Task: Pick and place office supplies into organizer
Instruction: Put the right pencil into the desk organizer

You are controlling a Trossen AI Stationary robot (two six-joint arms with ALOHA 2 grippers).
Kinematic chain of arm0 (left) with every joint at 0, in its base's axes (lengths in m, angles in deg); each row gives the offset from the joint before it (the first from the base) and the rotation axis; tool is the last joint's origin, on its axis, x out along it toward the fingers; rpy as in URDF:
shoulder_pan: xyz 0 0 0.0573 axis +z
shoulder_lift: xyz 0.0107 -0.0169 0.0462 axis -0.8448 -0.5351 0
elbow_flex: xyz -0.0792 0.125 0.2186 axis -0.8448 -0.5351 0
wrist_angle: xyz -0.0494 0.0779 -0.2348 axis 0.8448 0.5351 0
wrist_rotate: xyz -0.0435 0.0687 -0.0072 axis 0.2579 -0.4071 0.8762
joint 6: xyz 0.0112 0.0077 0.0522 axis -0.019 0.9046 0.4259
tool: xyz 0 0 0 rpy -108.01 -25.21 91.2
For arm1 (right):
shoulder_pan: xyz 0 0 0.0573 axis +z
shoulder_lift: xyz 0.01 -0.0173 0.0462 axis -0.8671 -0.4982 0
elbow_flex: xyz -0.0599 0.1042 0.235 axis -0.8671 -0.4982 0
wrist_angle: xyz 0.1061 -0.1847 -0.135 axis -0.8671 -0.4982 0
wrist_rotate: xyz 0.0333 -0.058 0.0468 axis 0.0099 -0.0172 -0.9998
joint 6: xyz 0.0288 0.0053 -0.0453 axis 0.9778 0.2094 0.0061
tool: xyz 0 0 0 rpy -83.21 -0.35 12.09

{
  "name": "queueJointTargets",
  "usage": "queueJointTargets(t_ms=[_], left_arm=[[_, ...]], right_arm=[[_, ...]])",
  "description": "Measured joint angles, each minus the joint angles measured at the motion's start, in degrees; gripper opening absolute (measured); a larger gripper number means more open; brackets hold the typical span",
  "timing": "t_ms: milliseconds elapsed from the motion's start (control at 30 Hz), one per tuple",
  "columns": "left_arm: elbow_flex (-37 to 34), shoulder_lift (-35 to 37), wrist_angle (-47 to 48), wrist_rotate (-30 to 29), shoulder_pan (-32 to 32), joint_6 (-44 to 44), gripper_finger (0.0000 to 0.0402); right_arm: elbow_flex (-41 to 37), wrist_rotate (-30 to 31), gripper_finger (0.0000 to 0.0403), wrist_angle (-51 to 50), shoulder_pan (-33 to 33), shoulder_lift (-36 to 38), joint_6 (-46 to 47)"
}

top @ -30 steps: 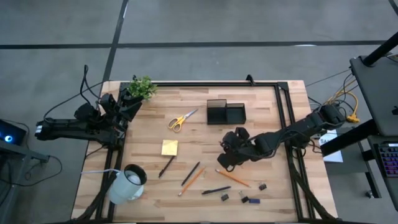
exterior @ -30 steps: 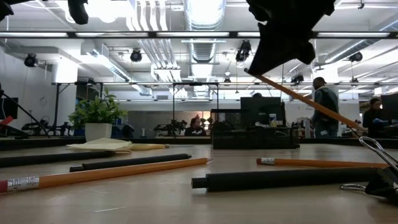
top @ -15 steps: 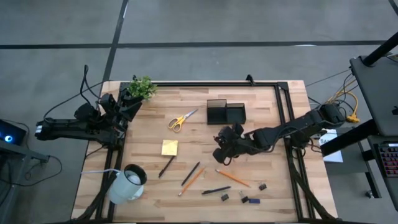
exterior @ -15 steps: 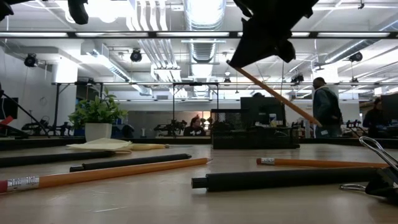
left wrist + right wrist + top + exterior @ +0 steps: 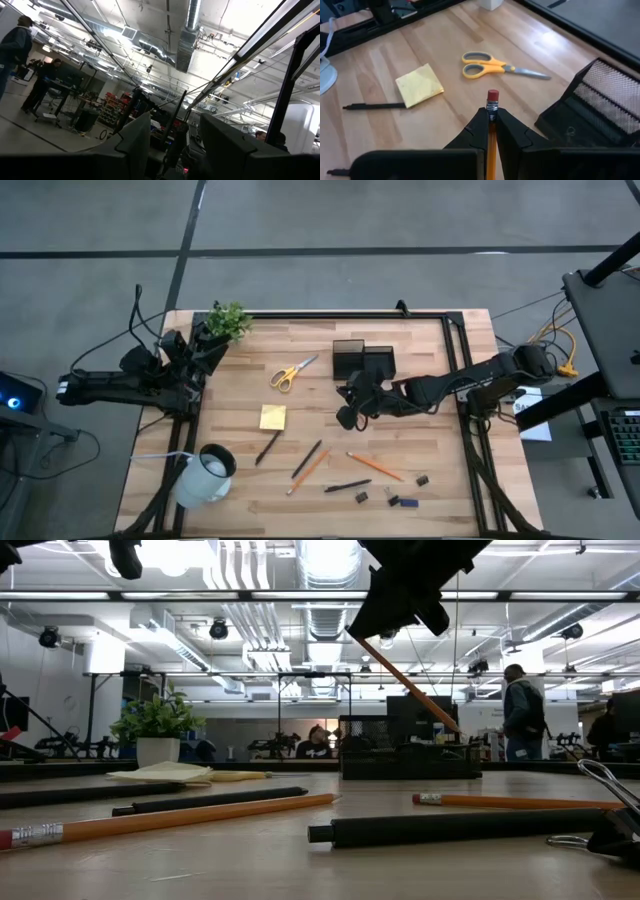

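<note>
Orange pencil pinched in right claw — slanted, eraser end up — organizer just beyond; left claw far off, fingers apart, empty.

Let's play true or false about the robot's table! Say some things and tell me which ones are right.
1. The right gripper is holding an orange pencil. True.
2. The scissors are already inside the organizer. False: they lie on the table, left of it.
3. The yellow sticky-note pad lies flat on the table. True.
4. The left gripper is picking up the white mug. False: it is parked at the table's left edge, by the green plant.
</note>
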Motion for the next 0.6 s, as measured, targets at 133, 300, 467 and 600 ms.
queueJointTargets(t_ms=[133, 300, 467, 600], left_arm=[[0.00, -0.02, 0.01, -0.02, 0.01, 0.00, 0.0157], [0.00, 0.03, 0.00, 0.00, 0.00, 0.01, 0.0157], [0.00, -0.02, 0.01, 0.00, 0.01, 0.01, 0.0157], [0.00, 0.05, 0.01, 0.00, 0.00, -0.02, 0.0157]], right_arm=[[0.00, -0.09, 0.0012, 2.18, -1.42, 1.44, -1.97], [0.00, -0.11, 0.0012, 4.05, -3.44, 2.40, -4.63], [0.00, -0.16, 0.0012, 7.25, -5.32, 2.67, -7.25], [0.00, -2.36, 0.0012, 9.78, -7.31, 2.69, -8.50]])
